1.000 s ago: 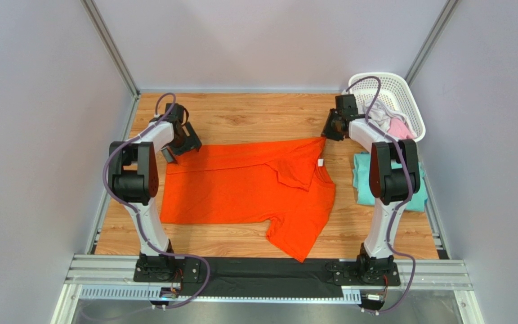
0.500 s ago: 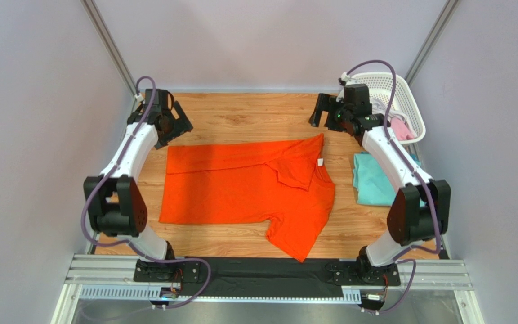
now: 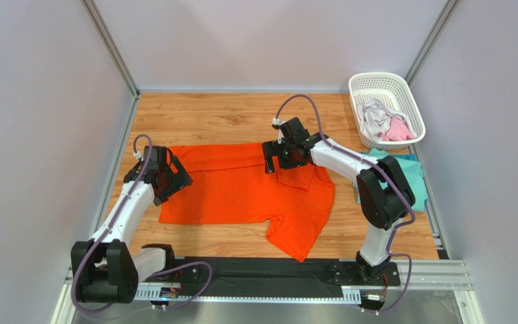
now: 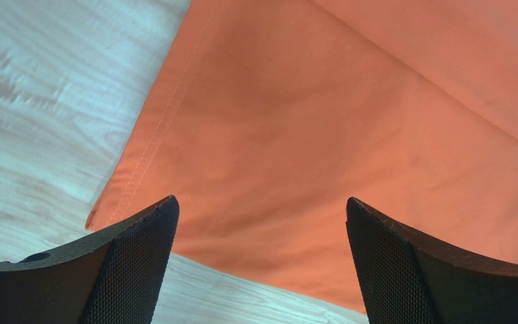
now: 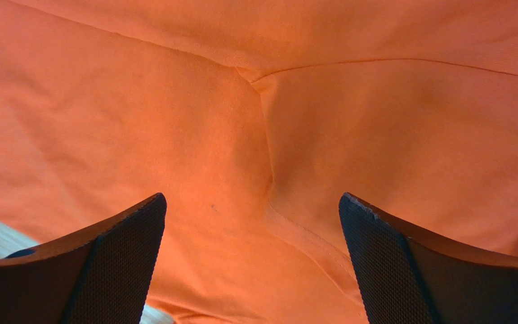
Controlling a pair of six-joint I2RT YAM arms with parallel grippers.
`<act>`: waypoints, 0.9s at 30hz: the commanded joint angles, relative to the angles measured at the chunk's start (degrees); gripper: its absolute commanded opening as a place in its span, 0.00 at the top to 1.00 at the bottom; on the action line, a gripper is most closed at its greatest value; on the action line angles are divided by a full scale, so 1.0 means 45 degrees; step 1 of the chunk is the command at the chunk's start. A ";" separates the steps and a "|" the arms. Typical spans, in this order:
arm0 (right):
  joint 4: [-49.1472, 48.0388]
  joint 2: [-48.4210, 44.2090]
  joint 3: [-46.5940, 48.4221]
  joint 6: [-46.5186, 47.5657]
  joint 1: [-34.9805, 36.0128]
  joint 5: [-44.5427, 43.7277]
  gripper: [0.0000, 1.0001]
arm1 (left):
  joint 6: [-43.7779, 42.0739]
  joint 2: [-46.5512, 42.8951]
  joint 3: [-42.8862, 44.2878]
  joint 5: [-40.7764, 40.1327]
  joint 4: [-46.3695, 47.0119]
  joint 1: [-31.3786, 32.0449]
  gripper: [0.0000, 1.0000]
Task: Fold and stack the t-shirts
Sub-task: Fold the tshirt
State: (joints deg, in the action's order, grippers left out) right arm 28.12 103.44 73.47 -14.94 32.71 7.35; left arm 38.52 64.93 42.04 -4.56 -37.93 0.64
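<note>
A bright orange t-shirt (image 3: 241,192) lies spread in the middle of the wooden table, its far edge folded down and one sleeve turned in. My left gripper (image 3: 170,179) hovers open over the shirt's left hem edge; in the left wrist view the orange cloth (image 4: 322,135) and its hem corner lie below the left gripper (image 4: 262,270), nothing between the fingers. My right gripper (image 3: 277,158) stands open above the folded sleeve; the right wrist view shows seams of orange cloth (image 5: 174,101) under the right gripper (image 5: 251,263). A folded teal t-shirt (image 3: 414,177) lies at the right, partly hidden by the right arm.
A white lattice basket (image 3: 359,79) stands at the back right corner, holding a crumpled grey-white t-shirt (image 3: 375,115) and a pink one (image 3: 398,129). Grey walls and metal rails close the table on three sides. A black strip runs along the near edge between the arm bases.
The right gripper let go of the shirt's far right corner, opened, and swung left onto the folded sleeve. The left gripper came from the back left down to the shirt's left edge.
</note>
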 commanded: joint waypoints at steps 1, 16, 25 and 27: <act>0.0060 0.0684 0.0919 0.0000 0.0289 -0.0346 0.00 | 0.0871 -0.0929 -0.0493 -0.0469 -0.0262 -0.0065 0.00; 0.0020 0.1780 0.0783 0.0508 0.1539 -0.0774 0.00 | 0.1771 -0.1946 -0.1100 -0.0648 -0.1004 -0.0084 0.00; 0.0137 0.1487 0.0392 0.0526 0.1618 -0.0794 0.00 | 0.2727 -0.3274 -0.1607 -0.1544 -0.1882 -0.0065 0.00; 0.0254 0.1079 0.0450 0.0508 0.1618 -0.1067 0.00 | 0.3137 -0.3392 -0.1725 -0.1740 -0.2194 -0.0084 0.00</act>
State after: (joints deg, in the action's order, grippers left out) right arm 28.58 111.02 75.72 -13.45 39.75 4.51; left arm 49.30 50.81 35.44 -9.87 -44.62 0.64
